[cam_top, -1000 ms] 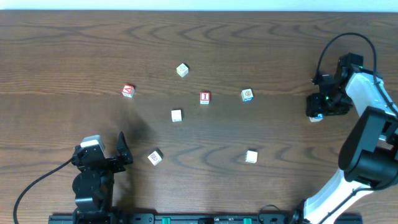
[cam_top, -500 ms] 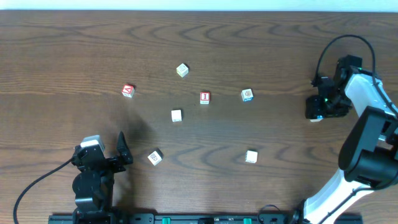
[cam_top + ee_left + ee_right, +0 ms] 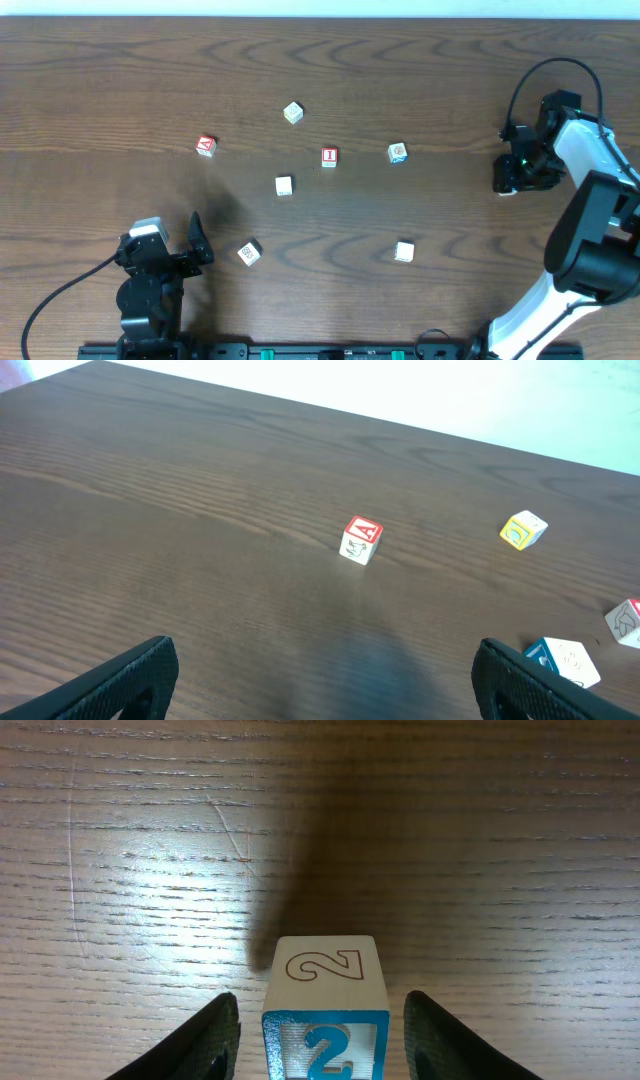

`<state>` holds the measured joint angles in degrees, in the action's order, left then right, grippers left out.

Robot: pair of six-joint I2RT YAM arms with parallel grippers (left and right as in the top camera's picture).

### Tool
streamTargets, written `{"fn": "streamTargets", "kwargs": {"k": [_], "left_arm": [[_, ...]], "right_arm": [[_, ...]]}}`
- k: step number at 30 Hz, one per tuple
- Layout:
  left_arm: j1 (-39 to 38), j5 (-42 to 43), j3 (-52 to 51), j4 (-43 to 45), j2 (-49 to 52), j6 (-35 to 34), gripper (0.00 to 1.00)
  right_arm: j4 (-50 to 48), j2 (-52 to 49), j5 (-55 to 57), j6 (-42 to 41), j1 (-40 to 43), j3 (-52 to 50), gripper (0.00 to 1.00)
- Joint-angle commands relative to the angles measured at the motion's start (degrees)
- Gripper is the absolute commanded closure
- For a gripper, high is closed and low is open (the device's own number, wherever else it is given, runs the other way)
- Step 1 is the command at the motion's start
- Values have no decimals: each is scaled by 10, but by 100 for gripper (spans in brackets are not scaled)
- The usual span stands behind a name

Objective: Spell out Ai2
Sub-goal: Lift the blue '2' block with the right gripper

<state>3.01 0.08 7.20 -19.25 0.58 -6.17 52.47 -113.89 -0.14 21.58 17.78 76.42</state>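
The right gripper point(image 3: 322, 1038) straddles the "2" block point(image 3: 323, 975) at the right side of the table point(image 3: 450, 60), jaws parted and gripping nothing; closing squarely on the block's side faces, centred, should keep it from twisting when lifted toward the "I" block point(image 3: 329, 156).

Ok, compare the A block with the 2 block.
The A block is trimmed red; the 2 block is trimmed blue. The A block stands alone in the open; the 2 block sits inside the open right claw, gaps either side. Both are printed cubes on the table.
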Motion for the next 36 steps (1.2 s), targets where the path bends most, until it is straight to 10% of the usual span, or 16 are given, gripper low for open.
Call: {"fn": "streamTargets", "kwargs": {"k": [1,36], "left_arm": [[2,6,-13,-4,-3,3,5],[2,6,-13,-4,-3,3,5]], "right_arm": [[-1,-5,3,-2,-1,-4,48],[-8,-5,3,-20,-1,-4,82]]}}
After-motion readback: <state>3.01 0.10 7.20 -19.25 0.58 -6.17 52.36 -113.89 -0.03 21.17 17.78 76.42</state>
